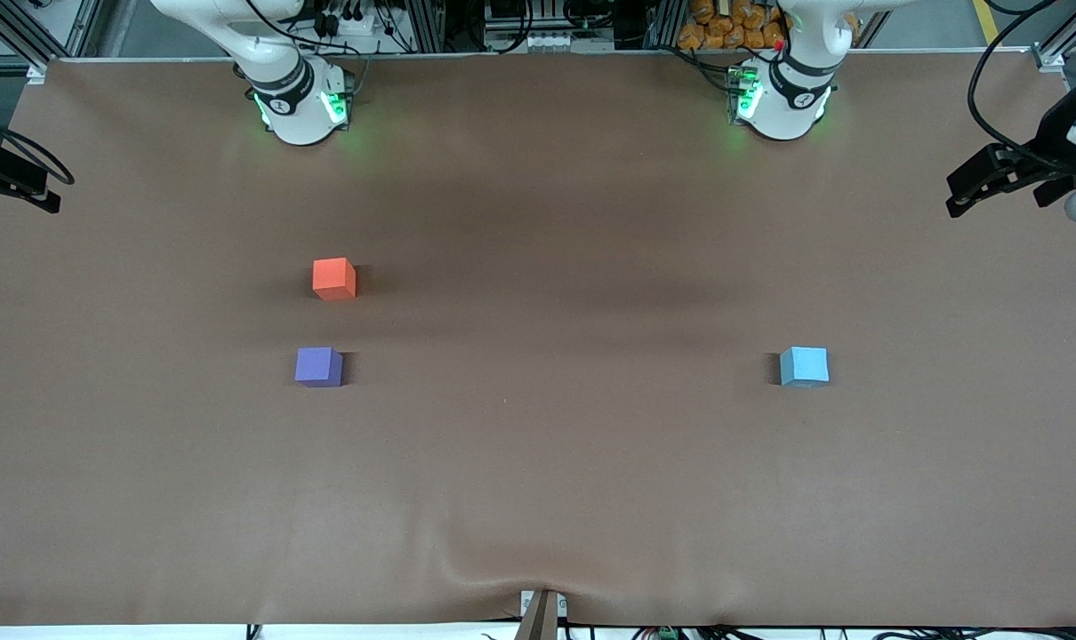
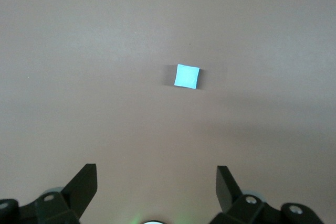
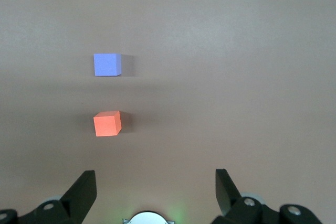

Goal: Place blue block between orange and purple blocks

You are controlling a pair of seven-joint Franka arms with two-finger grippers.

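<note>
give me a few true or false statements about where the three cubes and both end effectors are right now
1. The light sky-blue matte cube sits toward the left arm's end of the brown table. True.
2. The bright orange-red matte cube is stacked on the violet-purple matte cube. False: both rest on the table, apart, with the orange-red one farther from the front camera.
3. The left end effector is open and holds nothing. True.
4. The right end effector is shut on the violet-purple cube. False: it is open and empty, up over the table, with both nearby cubes lying untouched.
5. The sky-blue cube already sits between the other two. False: it lies well apart from them.
</note>
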